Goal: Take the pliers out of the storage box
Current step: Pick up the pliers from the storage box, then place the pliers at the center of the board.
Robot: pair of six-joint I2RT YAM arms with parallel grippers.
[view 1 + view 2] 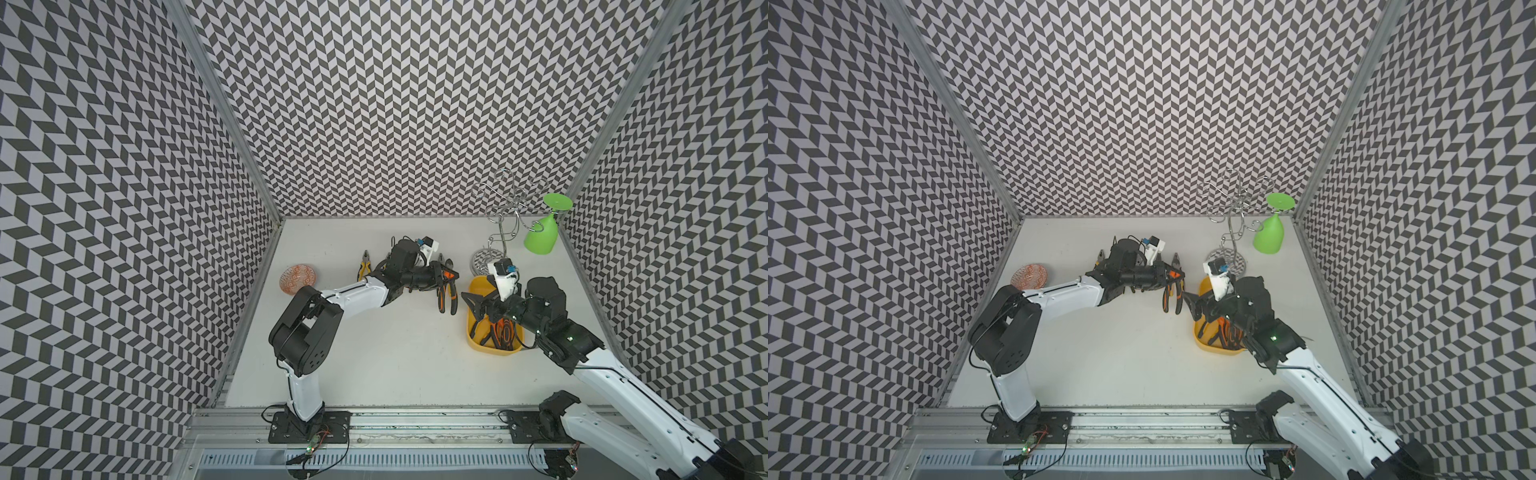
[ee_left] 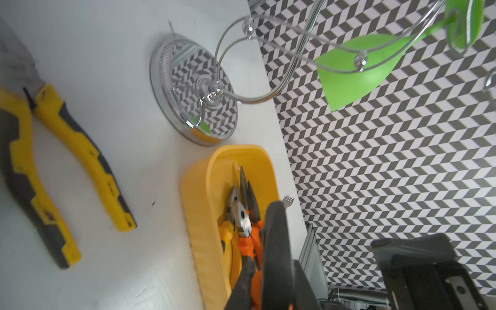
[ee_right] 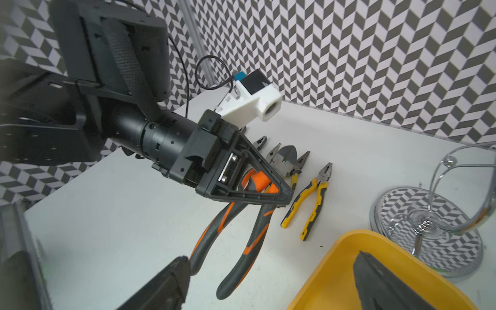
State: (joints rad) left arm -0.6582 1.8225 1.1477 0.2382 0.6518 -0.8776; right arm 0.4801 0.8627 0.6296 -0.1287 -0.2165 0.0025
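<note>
My left hand [image 3: 284, 201] gripped the orange-handled pliers [image 3: 255, 236] beside the storage box [image 3: 327, 268]; my right hand [image 1: 477, 311] gaped empty. Setting them flat, clear of it, seemed wisest.

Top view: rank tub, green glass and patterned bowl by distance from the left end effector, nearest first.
In a top view:
1. tub: just right of the left end effector, which grips the orange pliers.
2. green glass: back right corner.
3. bowl: across the table, by the left wall.
</note>
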